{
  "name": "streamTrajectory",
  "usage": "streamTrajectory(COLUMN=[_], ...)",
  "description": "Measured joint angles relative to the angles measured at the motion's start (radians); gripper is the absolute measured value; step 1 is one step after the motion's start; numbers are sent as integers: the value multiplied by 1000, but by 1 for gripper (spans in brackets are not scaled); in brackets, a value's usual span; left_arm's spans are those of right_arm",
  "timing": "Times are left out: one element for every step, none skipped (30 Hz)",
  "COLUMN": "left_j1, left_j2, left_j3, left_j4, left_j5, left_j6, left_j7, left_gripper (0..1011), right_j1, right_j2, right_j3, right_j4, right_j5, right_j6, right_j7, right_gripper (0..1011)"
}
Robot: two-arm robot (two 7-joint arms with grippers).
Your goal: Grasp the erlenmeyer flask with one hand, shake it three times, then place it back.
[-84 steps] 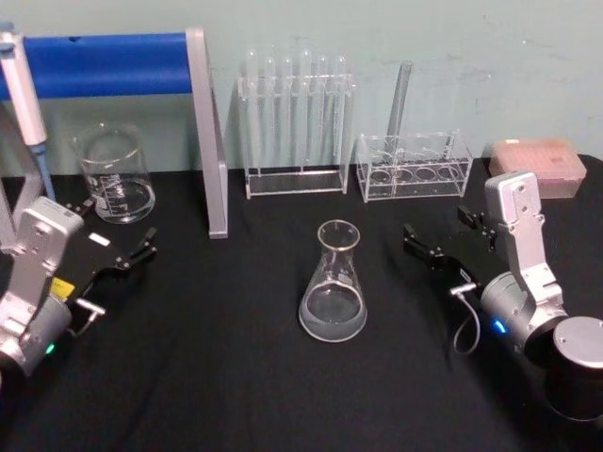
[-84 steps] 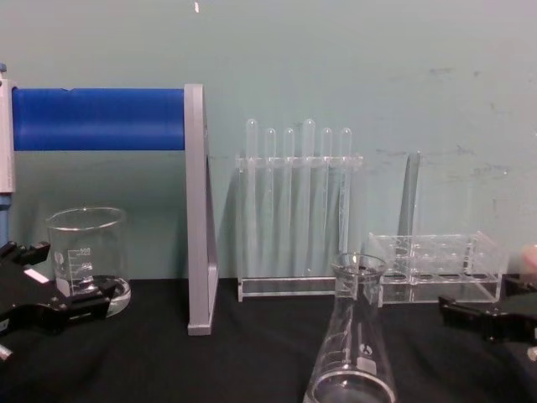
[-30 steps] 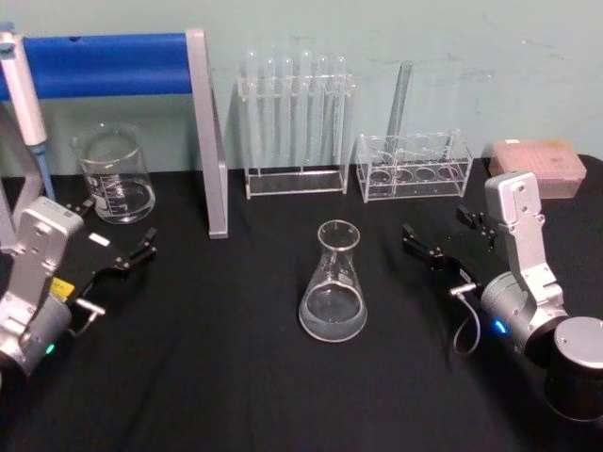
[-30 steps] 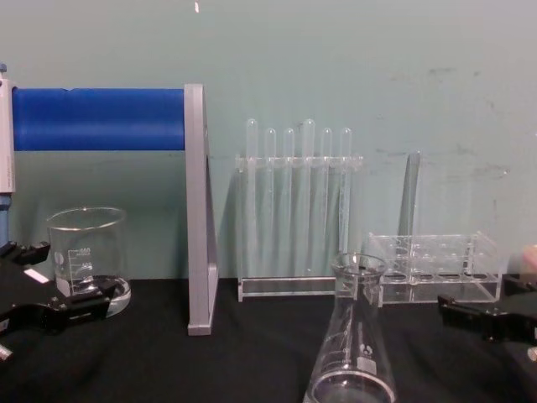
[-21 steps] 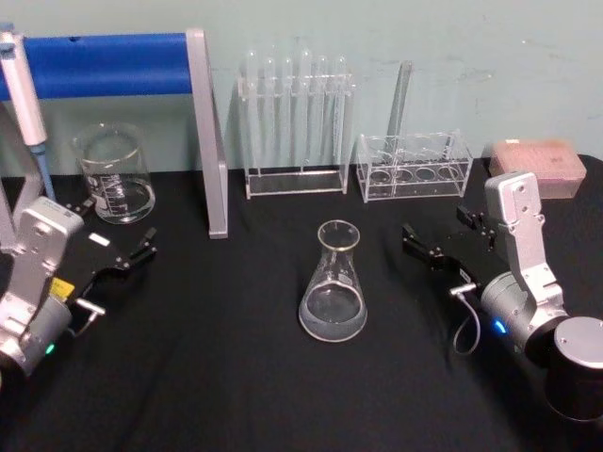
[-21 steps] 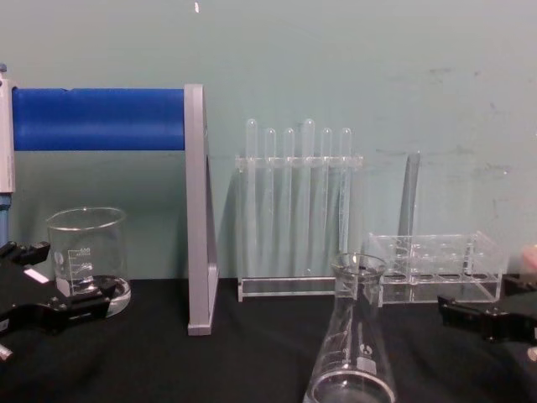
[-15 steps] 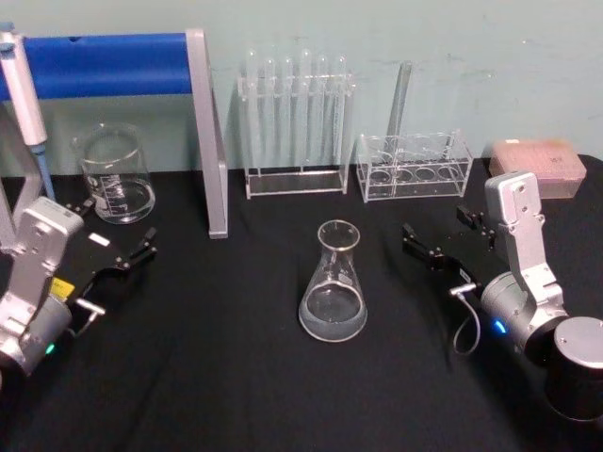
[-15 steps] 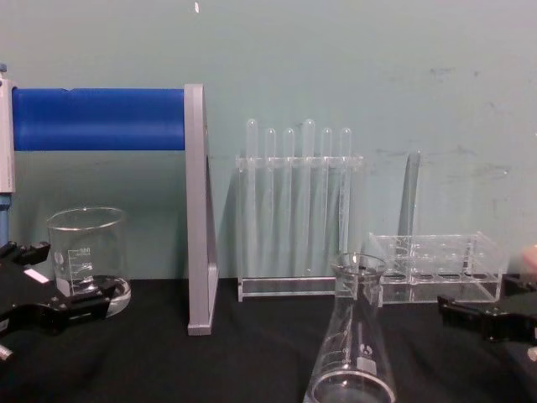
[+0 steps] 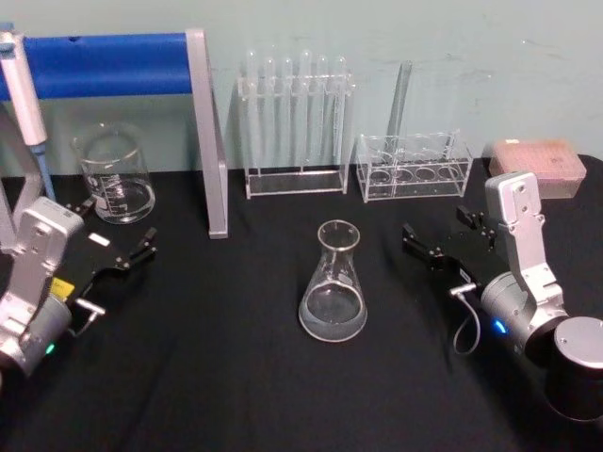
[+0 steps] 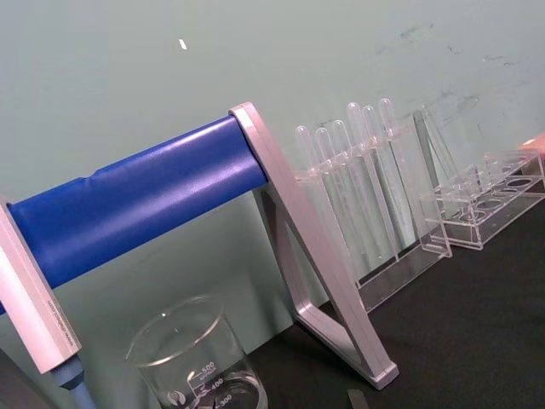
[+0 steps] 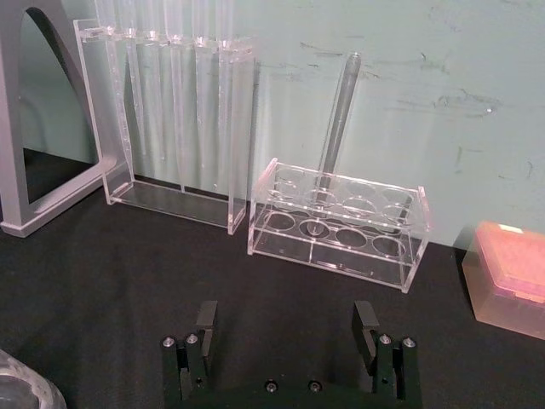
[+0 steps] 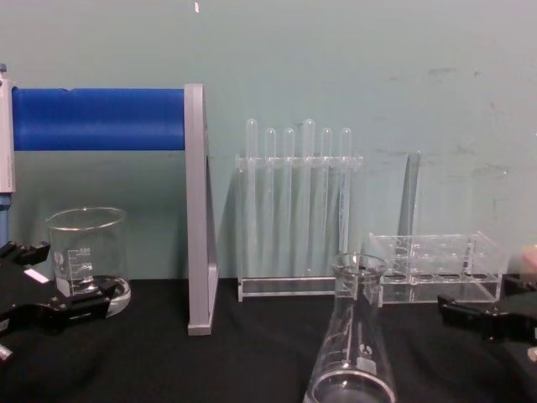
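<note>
The erlenmeyer flask (image 9: pixel 333 284) stands upright on the black surface (image 9: pixel 236 377), in front of the tall test-tube rack (image 9: pixel 294 127) and well apart from both arms, so the step in hand is judged to be the reach and grasp. The right gripper (image 9: pixel 445 237) sits to the right of the flask with its jaws spread wide and nothing between them, as the right wrist view confirms (image 11: pixel 285 328); the left gripper (image 9: pixel 118 237) rests far to the left of the flask, just in front of the beaker (image 9: pixel 115 175), its jaws also apart and empty. The right gripper looks the nearer of the two to the flask. To do this well, it should probably come in level and close around the narrow neck just under the flared rim, since the sloping glass body below would likely slip. A centred, firm hold matters, as shaking will load the grip. Lifting clear of the surface before shaking would keep the flask away from the low rack (image 9: pixel 415 167) behind and to its right.
</note>
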Motion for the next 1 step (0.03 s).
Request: streamTrajectory(left_j1=[0], left_j2=[0], left_j3=[0], left_j4=[0], left_j5=[0], left_j6=[0], left_j7=[0], left_gripper=[1001], right_j1=[0], right_j2=[0], right_j3=[0], right_j4=[0], right_j5=[0], right_j6=[0], right_j7=[0], right_gripper=[1000])
